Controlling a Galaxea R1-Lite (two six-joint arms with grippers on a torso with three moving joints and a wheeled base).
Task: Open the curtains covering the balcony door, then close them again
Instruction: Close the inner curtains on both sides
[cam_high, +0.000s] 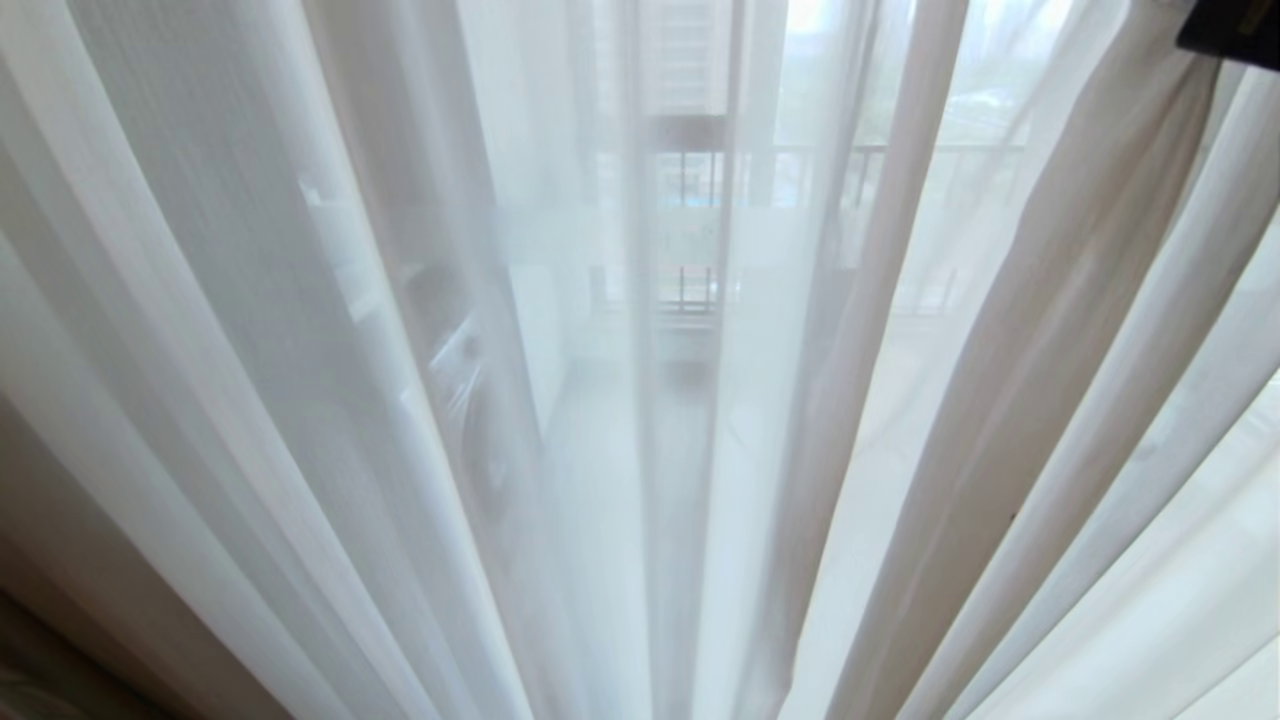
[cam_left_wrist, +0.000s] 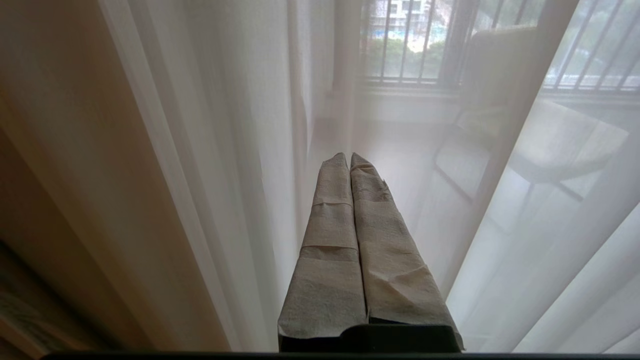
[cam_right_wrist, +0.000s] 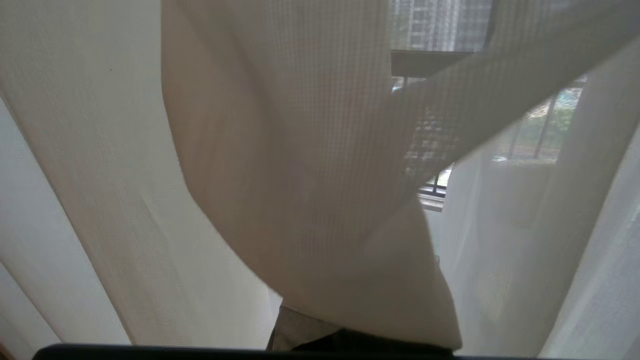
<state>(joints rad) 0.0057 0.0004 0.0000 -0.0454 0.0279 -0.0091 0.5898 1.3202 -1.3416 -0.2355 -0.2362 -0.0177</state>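
White sheer curtains (cam_high: 300, 330) hang shut in long folds across the whole head view. The balcony door (cam_high: 640, 330) shows only dimly behind them. A strip of thick beige drape (cam_high: 60, 600) stands at the lower left. My left gripper (cam_left_wrist: 349, 159) is shut and empty, its tape-wrapped fingers pointing at the sheer (cam_left_wrist: 240, 150) low down. A dark piece of my right arm (cam_high: 1232, 30) sits at the top right corner against a sheer fold. In the right wrist view a sheer fold (cam_right_wrist: 310, 190) lies draped over the right gripper. Only a taped finger base (cam_right_wrist: 295, 330) shows beneath it.
Through the sheer I make out the black balcony railing (cam_high: 700, 170) and a washing machine (cam_high: 470, 400) on the left. A chair (cam_left_wrist: 500, 75) and a small table (cam_left_wrist: 565, 145) stand on the balcony. The beige drape (cam_left_wrist: 60, 175) hangs well to the left of the left gripper.
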